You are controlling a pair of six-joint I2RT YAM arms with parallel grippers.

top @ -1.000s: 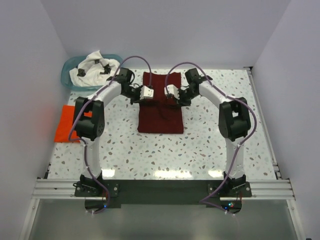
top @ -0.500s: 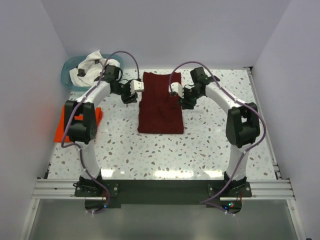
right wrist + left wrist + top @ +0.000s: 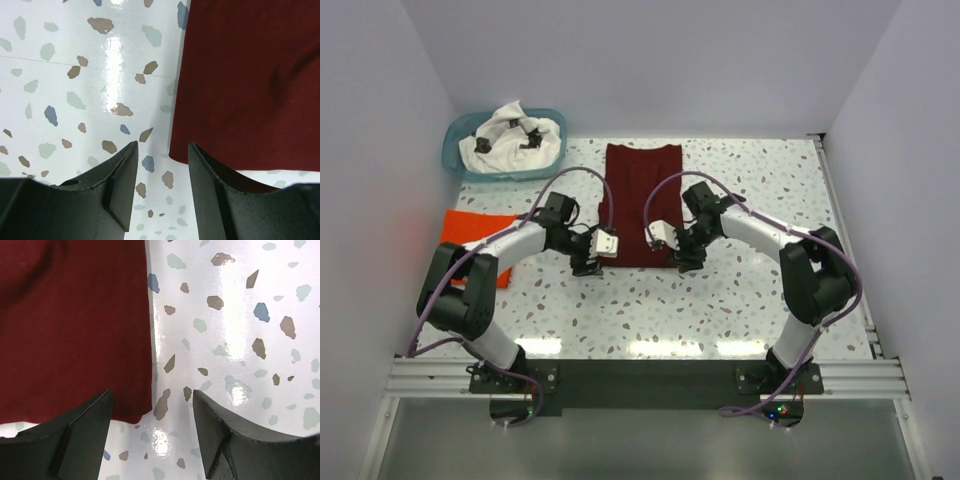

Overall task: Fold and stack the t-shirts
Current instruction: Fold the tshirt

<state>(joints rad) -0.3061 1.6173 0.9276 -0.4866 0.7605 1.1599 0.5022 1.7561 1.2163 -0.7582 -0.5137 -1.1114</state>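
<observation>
White tee (image 3: 510, 135) heaped in teal basket (image 3: 451, 158); maroon tee (image 3: 642, 185) flat.

- Top camera is looking steeply down from above and behind the arm bases (image 3: 510, 378), taking in the whole table (image 3: 740, 295)
- Left wrist camera is pointing down, close over the maroon t-shirt (image 3: 70, 325) at its near left corner
- Right wrist camera is pointing down, close over its near right corner
- All three are showing that shirt's near edge

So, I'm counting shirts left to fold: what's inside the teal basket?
A crumpled white t-shirt with black print fills the teal basket, spilling over its rim. Whether anything lies beneath it cannot be seen, because the cloth covers the bottom.
</observation>
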